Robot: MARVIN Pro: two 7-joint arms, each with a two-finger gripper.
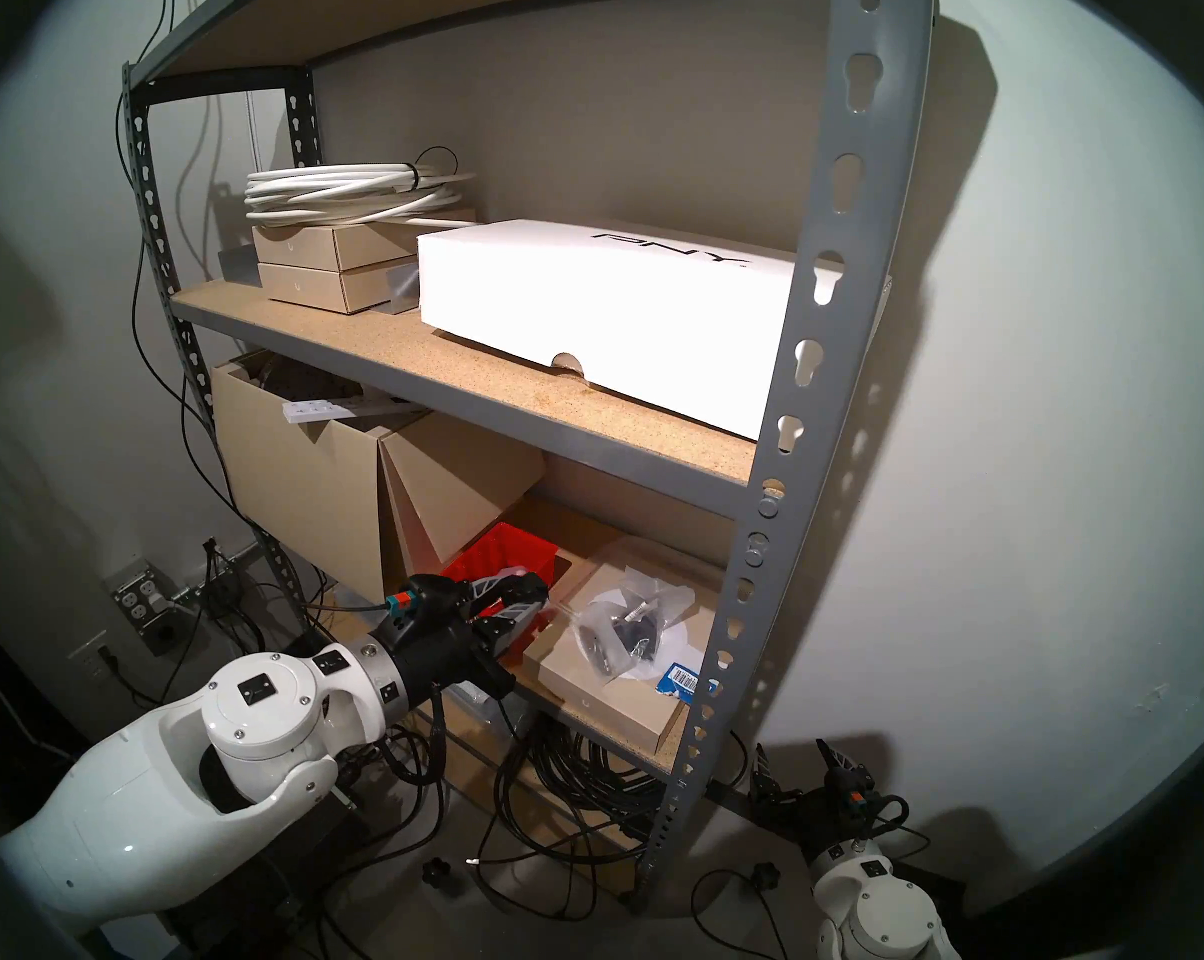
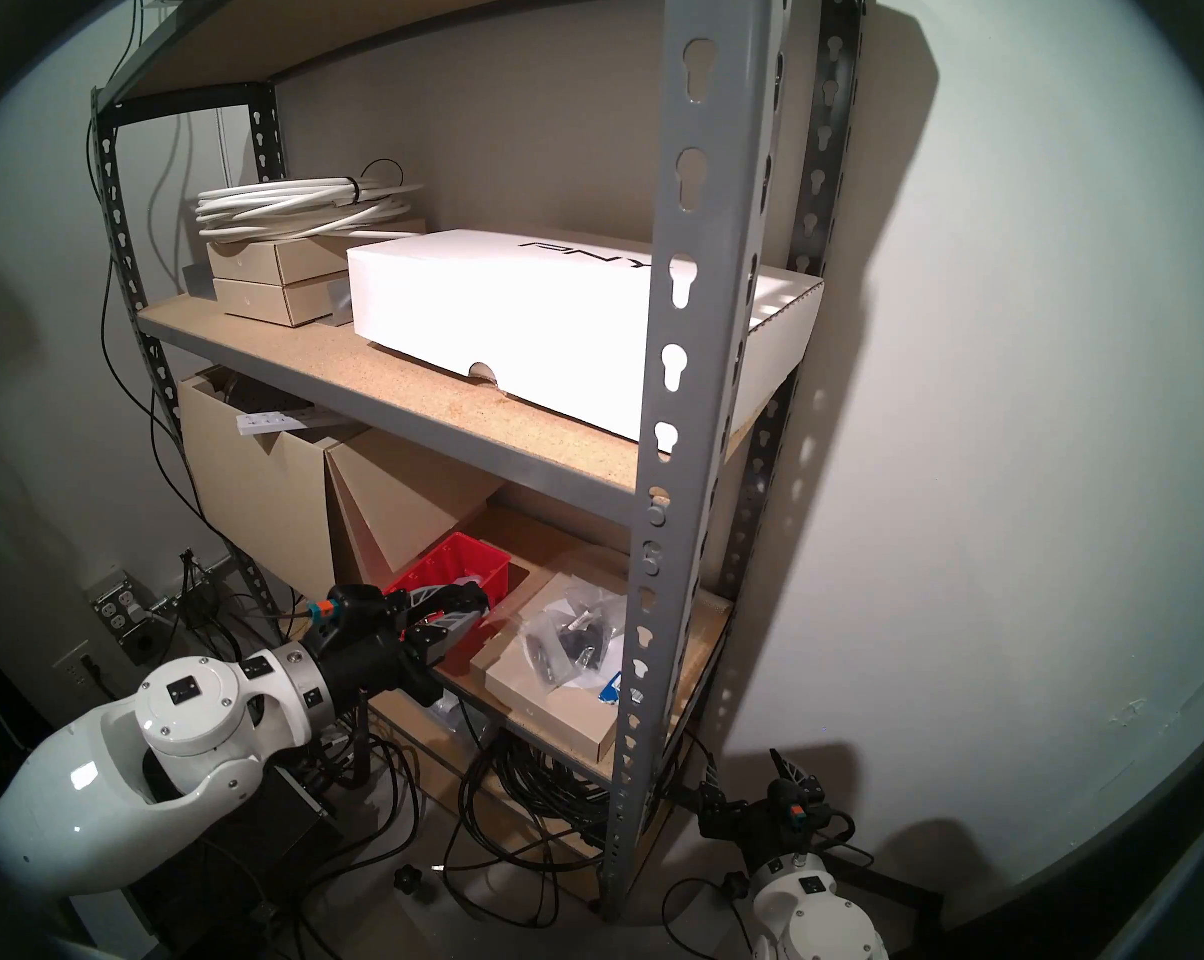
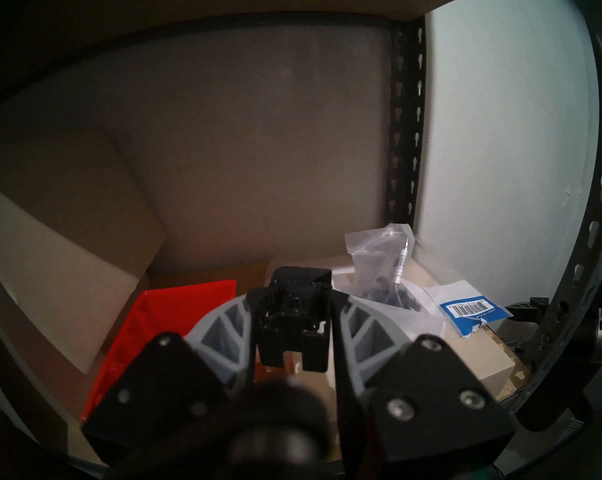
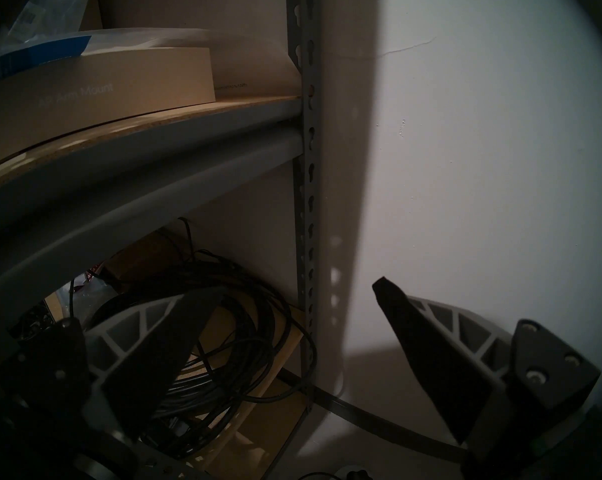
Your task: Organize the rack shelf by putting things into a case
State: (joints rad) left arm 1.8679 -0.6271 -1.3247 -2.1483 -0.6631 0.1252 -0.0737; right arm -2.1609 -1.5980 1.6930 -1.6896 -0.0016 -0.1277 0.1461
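Note:
The grey rack shelf [image 1: 821, 314] has tan boards. On its lower board stands the red case [image 1: 509, 550], also in the left wrist view [image 3: 174, 306]. My left gripper [image 3: 294, 295] is shut on a black hardware part [image 3: 292, 316]; I cannot tell if the part is bagged. In the head view this gripper [image 1: 540, 598] hangs at the case's front right edge. A clear bag of black parts [image 1: 627, 626] lies right of it on a flat tan box [image 1: 613, 702]. My right gripper [image 1: 793, 761] is open, low beside the rack's right upright.
A blue barcode label [image 3: 472, 311] lies at the flat box's right edge. A large tan cardboard box stands left of the case. The white PNY box [image 1: 606, 307] and a white cable coil [image 1: 349, 190] sit one board up. Black cables [image 1: 585, 778] pile below.

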